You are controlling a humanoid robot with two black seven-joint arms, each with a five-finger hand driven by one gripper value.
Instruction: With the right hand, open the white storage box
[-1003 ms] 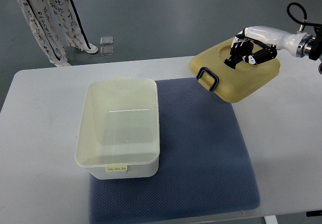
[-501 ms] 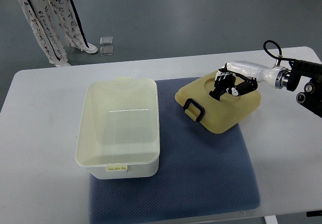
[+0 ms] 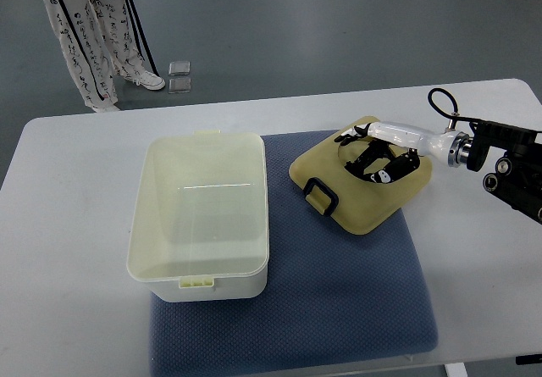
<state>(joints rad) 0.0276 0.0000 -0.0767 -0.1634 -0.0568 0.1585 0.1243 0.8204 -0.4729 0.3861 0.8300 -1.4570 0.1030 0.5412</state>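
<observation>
The white storage box (image 3: 200, 216) stands open and empty on the left part of the blue-grey mat (image 3: 339, 292). Its yellowish lid (image 3: 339, 178), with a black handle (image 3: 320, 196) at its near-left edge, lies flat on the mat to the right of the box. My right hand (image 3: 371, 158) comes in from the right edge and rests on top of the lid at its middle recess. Its fingers (image 3: 385, 174) are spread and no longer curled around the lid. The left arm is not in view.
The mat lies on a white table (image 3: 76, 191). A person in patterned trousers (image 3: 85, 30) stands on the floor beyond the table's far left corner. Two small clear items (image 3: 179, 77) lie on the floor near them.
My right hand carried the lid down and to the left, from raised over the table's far right onto the mat. The lid now lies flat and the fingers have spread open.
</observation>
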